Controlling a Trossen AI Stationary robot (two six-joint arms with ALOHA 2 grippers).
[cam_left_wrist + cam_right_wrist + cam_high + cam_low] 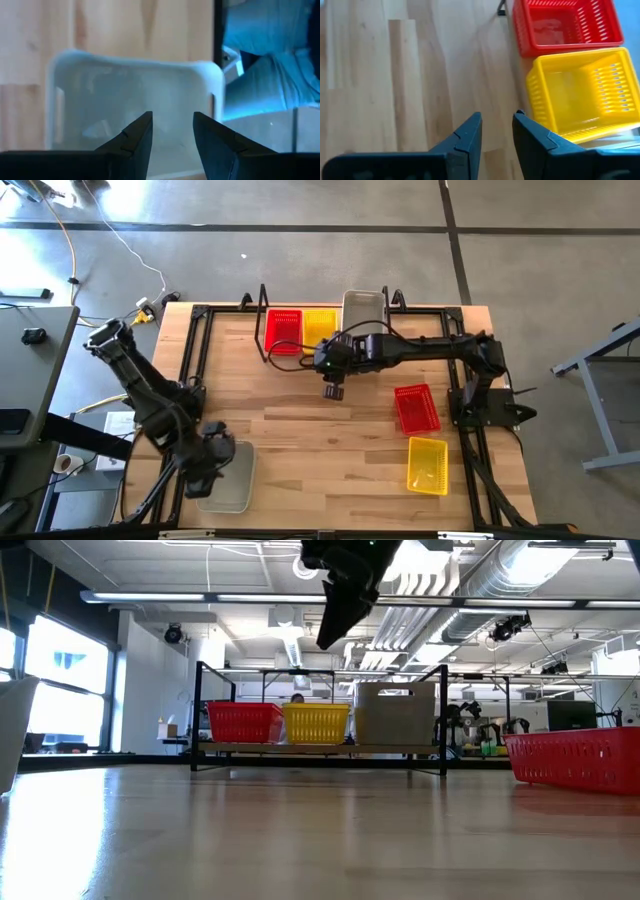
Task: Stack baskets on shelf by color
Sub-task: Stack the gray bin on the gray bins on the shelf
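Baskets still off the shelf point(262, 308) decide the next move: a loose red basket point(416, 408) and a loose yellow basket point(427, 464) lie on the table point(300, 440) on the right arm's side, and a grey-white basket point(228, 477) sits directly under the left gripper point(212, 452).

The right gripper point(332, 390) hangs above the table just in front of the shelf, fingers slightly parted and holding nothing. From it, the loose red basket lies back toward its own arm's base, the yellow one just in front of the red one; both have their long axes running roughly front to back. The right arm is clearly the nearer for these (the left arm is well apart from them).

The left gripper's fingers are spread, empty, poised over the grey-white basket's rim.

On the shelf, beyond the right gripper, stand red, yellow and grey-white baskets side by side.
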